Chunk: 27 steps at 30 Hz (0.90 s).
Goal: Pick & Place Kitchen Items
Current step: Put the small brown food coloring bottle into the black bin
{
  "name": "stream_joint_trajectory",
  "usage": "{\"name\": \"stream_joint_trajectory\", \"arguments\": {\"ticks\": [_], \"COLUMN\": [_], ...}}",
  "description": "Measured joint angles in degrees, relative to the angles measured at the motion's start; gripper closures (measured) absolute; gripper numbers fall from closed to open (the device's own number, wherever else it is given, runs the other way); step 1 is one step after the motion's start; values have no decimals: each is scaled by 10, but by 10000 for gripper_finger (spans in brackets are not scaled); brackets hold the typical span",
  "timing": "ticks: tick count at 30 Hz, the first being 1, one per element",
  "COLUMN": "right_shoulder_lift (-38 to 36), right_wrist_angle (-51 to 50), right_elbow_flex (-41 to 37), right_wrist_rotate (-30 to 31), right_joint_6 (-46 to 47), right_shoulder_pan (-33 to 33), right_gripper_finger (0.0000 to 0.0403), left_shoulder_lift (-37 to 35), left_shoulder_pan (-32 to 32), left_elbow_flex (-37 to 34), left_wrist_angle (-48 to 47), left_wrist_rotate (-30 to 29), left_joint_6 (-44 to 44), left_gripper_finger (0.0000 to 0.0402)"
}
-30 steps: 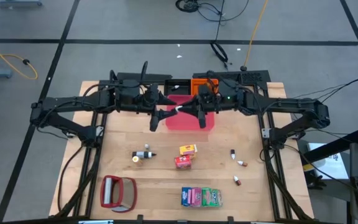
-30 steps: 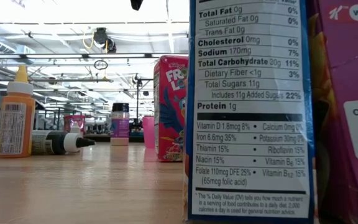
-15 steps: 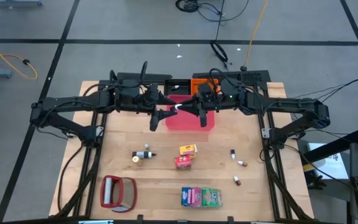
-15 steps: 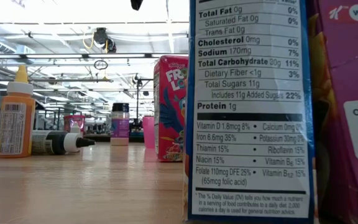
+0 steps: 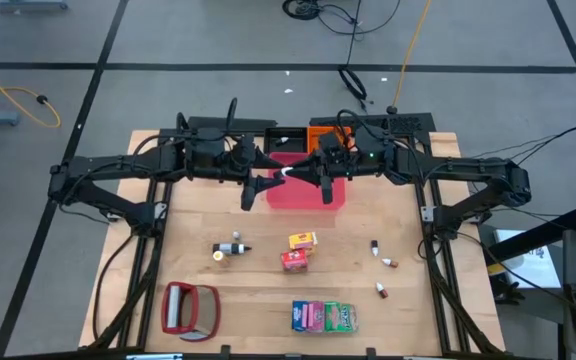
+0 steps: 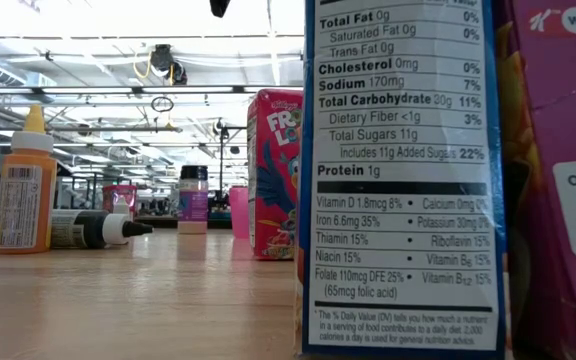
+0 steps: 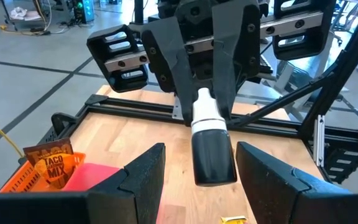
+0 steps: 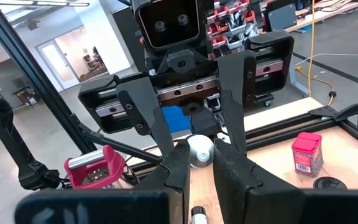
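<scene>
A small bottle (image 7: 214,155) with a black body and a white cap hangs level in the air above the square red tray (image 5: 313,195). My right gripper (image 8: 202,167) is shut on its cap end. My left gripper (image 7: 201,183) is open and faces it. Its two fingers stand on either side of the black body, with a clear gap on one side. Whether the other finger touches the body I cannot tell. In the high view both grippers meet at the table's far middle, left gripper (image 5: 268,182) and right gripper (image 5: 298,174). My right gripper pinches the bottle's white cap (image 7: 204,107) between its two fingers, which come level from the table's right side and lie along the bottle. The black body sticks out past the fingertips toward my left gripper. The bottle is lifted clear over the tray.
On the table nearer the front lie two bottles (image 5: 230,249), a yellow carton (image 5: 303,240), a red carton (image 5: 295,260), a row of packets (image 5: 323,316), tiny bottles (image 5: 383,262) and a red-framed silvery object (image 5: 190,308). An orange basket (image 5: 323,135) stands behind the tray.
</scene>
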Motion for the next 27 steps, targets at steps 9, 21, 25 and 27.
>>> {"name": "stream_joint_trajectory", "arguments": {"ticks": [9,21,25,27], "right_shoulder_lift": [0,0,0,-5], "right_wrist_angle": [-1,-3,-3,-6], "right_elbow_flex": [0,0,0,0], "right_wrist_rotate": [0,2,4,6], "right_joint_6": [2,0,-14,-15], "right_shoulder_pan": [0,0,0,-1], "right_gripper_finger": [365,362,346,334], "left_shoulder_lift": [0,0,0,0], "left_shoulder_pan": [0,0,-1,-1], "left_elbow_flex": [0,0,0,0], "left_wrist_angle": [-3,-4,-4,-3], "left_wrist_rotate": [0,-4,-27,-47], "left_joint_6": [0,11,9,9], "left_gripper_finger": [274,357,352,350]}}
